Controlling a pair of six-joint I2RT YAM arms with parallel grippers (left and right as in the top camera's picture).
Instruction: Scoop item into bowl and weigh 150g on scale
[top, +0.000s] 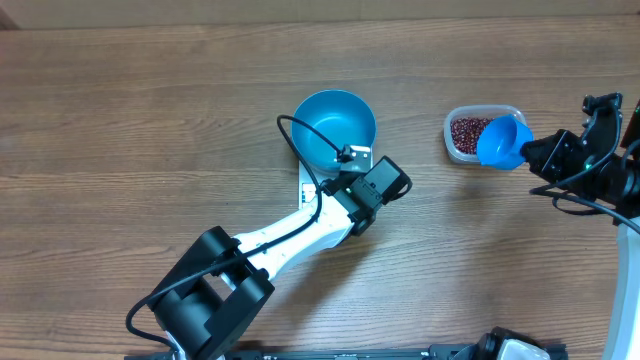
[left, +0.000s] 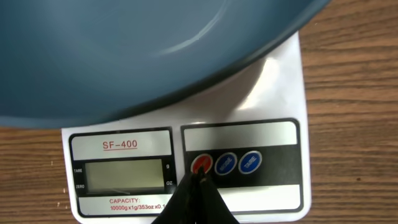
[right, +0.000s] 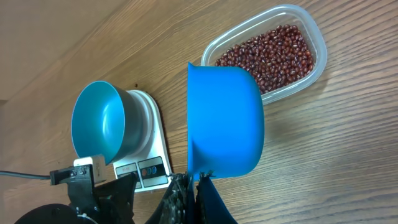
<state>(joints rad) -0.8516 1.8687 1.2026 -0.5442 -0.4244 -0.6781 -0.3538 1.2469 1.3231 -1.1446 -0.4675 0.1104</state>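
Pressure is being applied to the red button (left: 201, 164) of the scale (left: 280, 93) by the left gripper (left: 198, 180), jaws together, under the empty blue bowl (top: 335, 125): probably switching it on. Blue scoop (right: 224, 118) is being clamped by the right gripper (right: 196, 186) over the tub (right: 318, 65) of beans (right: 270, 56); dipping is being called for next.

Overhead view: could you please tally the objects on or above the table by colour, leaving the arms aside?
Blue: 2, the bowl and the scoop
White: 1, the scale
Clear: 1, the tub
Red-brown: 1, the beans, counted as one mass
Total: 5
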